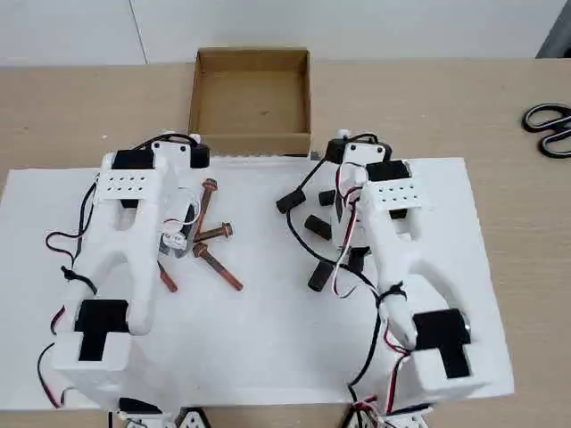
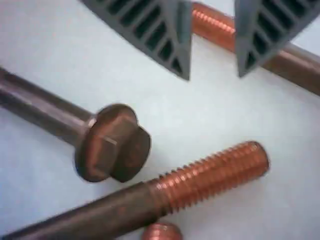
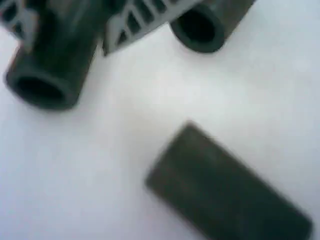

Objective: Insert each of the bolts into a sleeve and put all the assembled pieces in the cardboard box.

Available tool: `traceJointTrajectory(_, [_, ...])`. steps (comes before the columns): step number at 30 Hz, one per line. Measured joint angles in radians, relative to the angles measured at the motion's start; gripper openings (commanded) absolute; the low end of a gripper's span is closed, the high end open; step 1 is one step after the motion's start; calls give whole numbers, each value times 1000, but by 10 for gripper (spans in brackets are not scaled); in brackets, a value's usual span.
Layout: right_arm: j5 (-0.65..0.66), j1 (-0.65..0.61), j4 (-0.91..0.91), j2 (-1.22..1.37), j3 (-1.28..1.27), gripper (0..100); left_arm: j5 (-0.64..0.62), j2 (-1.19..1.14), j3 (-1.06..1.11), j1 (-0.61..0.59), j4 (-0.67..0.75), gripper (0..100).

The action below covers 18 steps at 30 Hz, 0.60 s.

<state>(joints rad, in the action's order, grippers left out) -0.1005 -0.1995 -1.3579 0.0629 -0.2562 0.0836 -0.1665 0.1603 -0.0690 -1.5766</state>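
Wooden table [image 1: 71,116] bears white sheet [image 1: 268,339], cardboard box [image 1: 252,102], scissors [image 1: 551,131]; bolts [image 1: 219,232] and sleeves [image 1: 318,226] lie on the sheet

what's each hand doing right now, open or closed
left hand: open, poised over a bolt, holding nothing
right hand: at a sleeve, cannot tell whether it grips it

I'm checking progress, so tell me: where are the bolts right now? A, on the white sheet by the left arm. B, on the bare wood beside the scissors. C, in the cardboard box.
A: the bolts lie loose on the white sheet, and the left gripper hangs open over them.
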Motion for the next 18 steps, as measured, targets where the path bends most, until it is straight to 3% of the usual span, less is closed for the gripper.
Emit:
traceJointTrajectory(9, [6, -8, -32, -54, -49, 137, 0, 0, 0, 0, 0, 62])
traceJointTrajectory(18, [6, -11, 144, -64, -222, 137, 0, 0, 0, 0, 0, 62])
